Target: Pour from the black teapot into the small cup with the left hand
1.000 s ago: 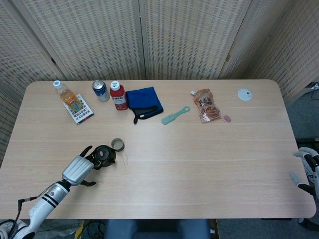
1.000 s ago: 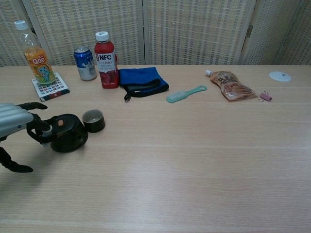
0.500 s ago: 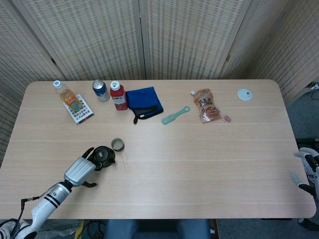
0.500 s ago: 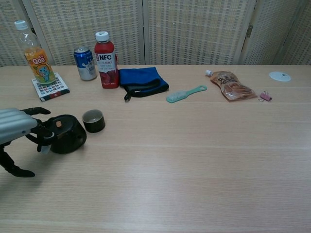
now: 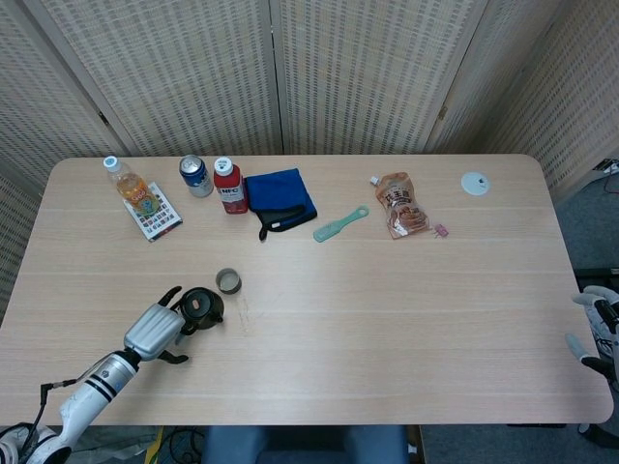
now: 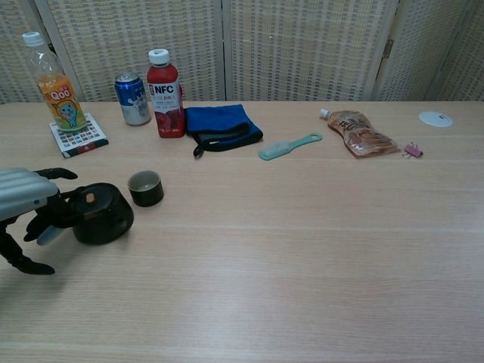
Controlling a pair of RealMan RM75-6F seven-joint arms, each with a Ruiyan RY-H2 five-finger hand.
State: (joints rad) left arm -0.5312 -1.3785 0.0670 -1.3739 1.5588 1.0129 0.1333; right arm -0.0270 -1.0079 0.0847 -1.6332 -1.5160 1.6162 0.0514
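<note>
The black teapot (image 5: pixel 201 304) (image 6: pixel 100 215) stands on the table near the front left. The small dark cup (image 5: pixel 228 280) (image 6: pixel 145 188) stands upright just to its far right, a small gap between them. My left hand (image 5: pixel 155 331) (image 6: pixel 24 210) is at the teapot's left side, its middle fingers curled onto the handle while the outer ones spread above and below. My right hand (image 5: pixel 597 327) hangs off the table's right edge with nothing in it, fingers apart; the chest view does not show it.
Along the far side stand an orange drink bottle (image 6: pixel 58 85) on a patterned coaster, a blue can (image 6: pixel 134 98) and a red NFC bottle (image 6: pixel 165 94). A blue cloth (image 6: pixel 219 125), teal brush (image 6: pixel 288 146), snack pouch (image 6: pixel 359 132) and white lid (image 6: pixel 435 118) lie further right.
My left hand's fingers have closed in on the teapot's handle, and the teapot has shifted slightly left toward the hand. The cup and right hand have not moved.
</note>
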